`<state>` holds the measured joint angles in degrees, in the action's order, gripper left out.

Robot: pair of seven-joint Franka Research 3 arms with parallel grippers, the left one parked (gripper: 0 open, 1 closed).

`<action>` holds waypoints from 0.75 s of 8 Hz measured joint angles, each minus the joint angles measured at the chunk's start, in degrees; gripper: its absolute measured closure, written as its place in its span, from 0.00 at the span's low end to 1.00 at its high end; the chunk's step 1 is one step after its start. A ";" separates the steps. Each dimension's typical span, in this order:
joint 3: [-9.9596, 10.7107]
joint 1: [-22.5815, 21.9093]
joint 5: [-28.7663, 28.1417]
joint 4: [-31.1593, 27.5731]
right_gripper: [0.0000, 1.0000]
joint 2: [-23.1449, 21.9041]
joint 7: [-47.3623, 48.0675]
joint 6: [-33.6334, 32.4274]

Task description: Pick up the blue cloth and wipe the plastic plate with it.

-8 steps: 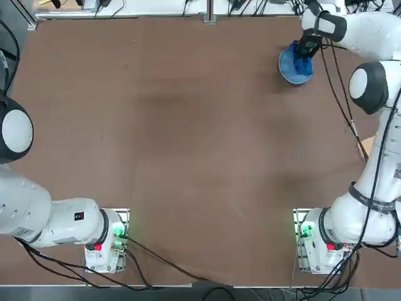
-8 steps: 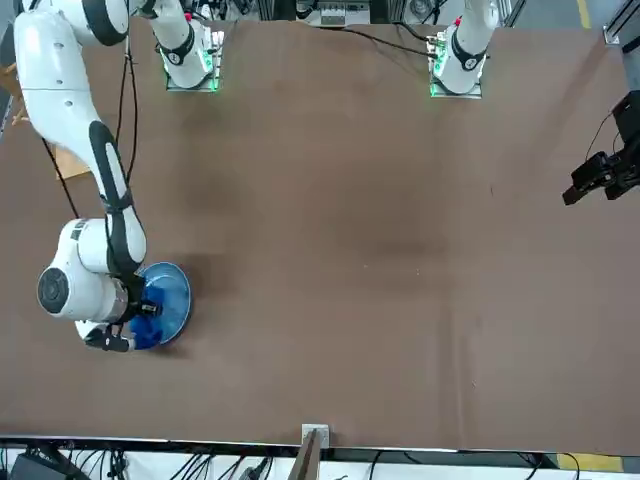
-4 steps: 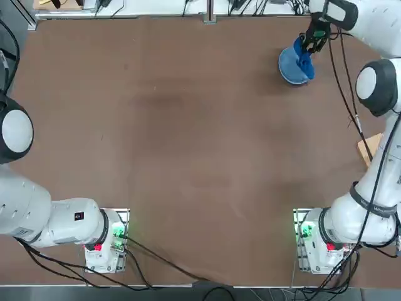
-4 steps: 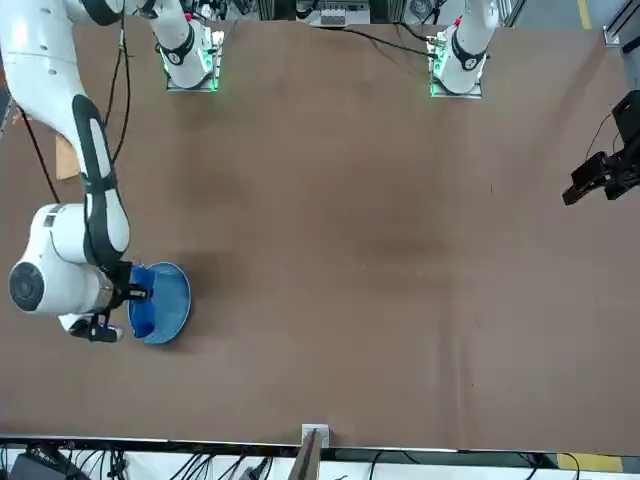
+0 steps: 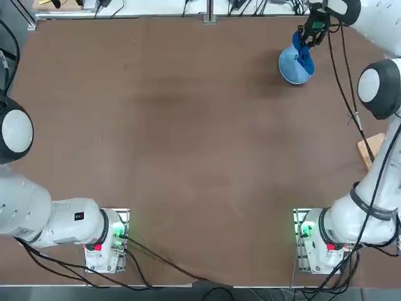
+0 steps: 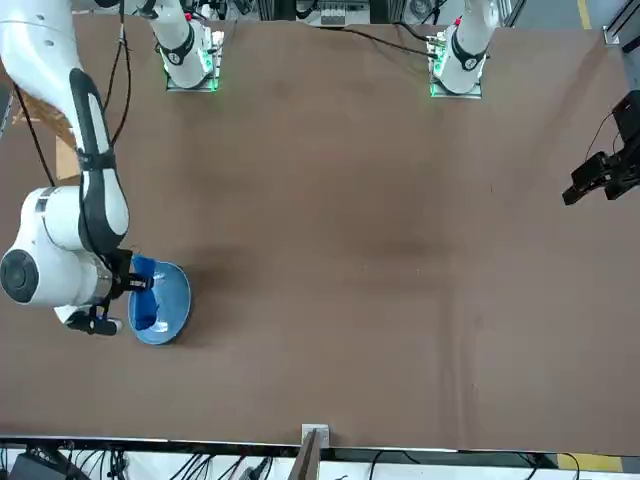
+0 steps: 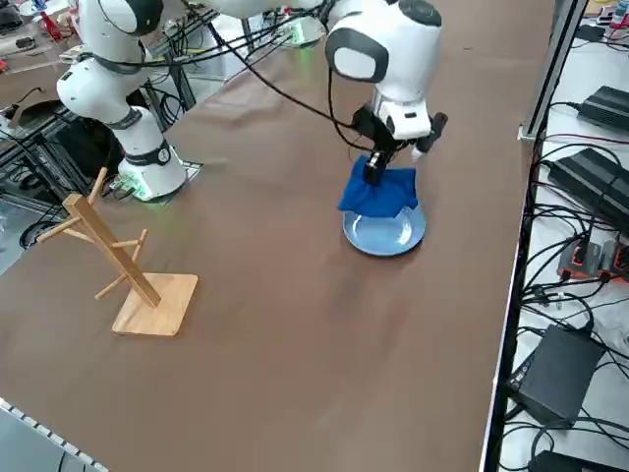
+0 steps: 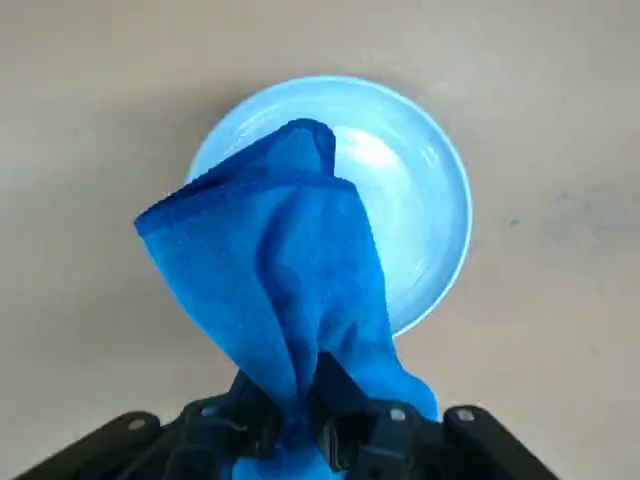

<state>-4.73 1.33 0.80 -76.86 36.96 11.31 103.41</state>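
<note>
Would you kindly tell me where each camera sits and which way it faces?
Top: overhead, looking down; both arm bases low.
Front: across the table, facing the robot; right arm at picture left.
Right side: raised, diagonal; right hand shut on the deep blue cloth.
Wrist: on the right arm, above the cloth.
All share the round sky-blue plastic plate.

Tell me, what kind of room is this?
Probably a robotics lab or test workshop. A white robot arm's pincer dangles a blue cloth over a plastic plate on a big brown table, with cables and power boxes on a white bench beside it.
</note>
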 joint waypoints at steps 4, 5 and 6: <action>-0.13 -7.31 -4.27 0.01 0.84 -5.25 9.68 -5.06; -0.16 -9.83 -4.45 -0.18 0.84 -6.12 12.50 -6.96; -0.17 -12.02 -5.26 -1.07 0.84 -6.93 14.66 -7.93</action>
<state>-4.90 -10.69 -4.45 -77.92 30.02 25.97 95.48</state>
